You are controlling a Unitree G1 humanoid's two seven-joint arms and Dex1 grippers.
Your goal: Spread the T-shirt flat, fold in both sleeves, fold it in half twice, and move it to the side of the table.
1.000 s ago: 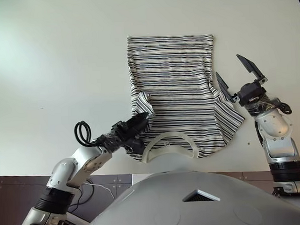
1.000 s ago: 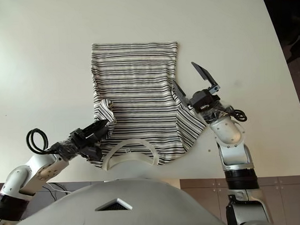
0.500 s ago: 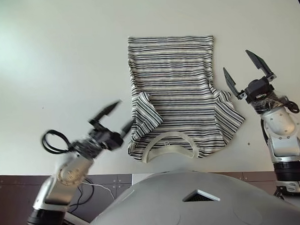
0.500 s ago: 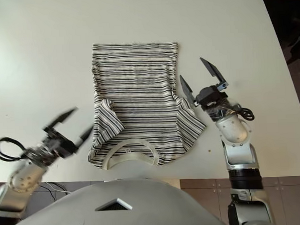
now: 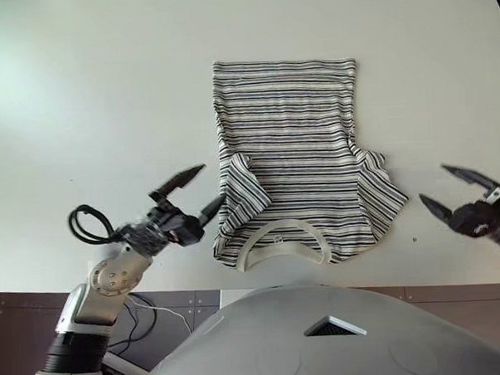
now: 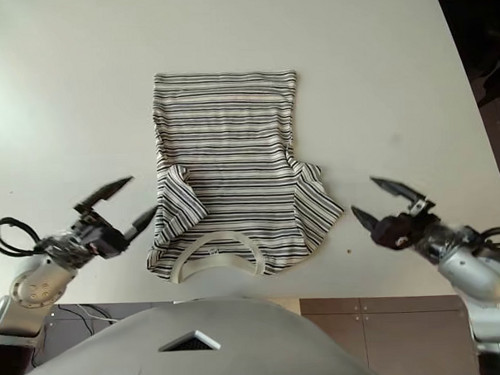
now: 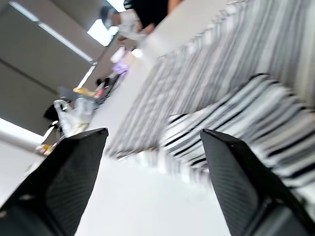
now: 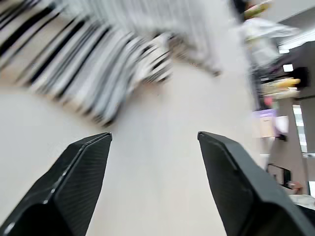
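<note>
Soft, light T-shirt (image 5: 289, 128); it will drape and sag.
It lies between my left pincer (image 5: 210, 186) and right pincer (image 5: 433, 185), both gaping empty; I'd pinch hem corners.

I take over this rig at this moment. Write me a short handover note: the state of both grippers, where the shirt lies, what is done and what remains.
Left gripper: open, empty, close beside the shirt's left edge.
Right gripper: open, empty, apart from the shirt on its right side.
The black-and-white striped T-shirt lies spread on the white table, collar toward the robot.
Done: spread flat; left sleeve folded onto the body.
Doubtful: right sleeve juts past the body's edge and seems only partly folded.
Left: finish that sleeve, fold in half twice, move to the table's side.
</note>
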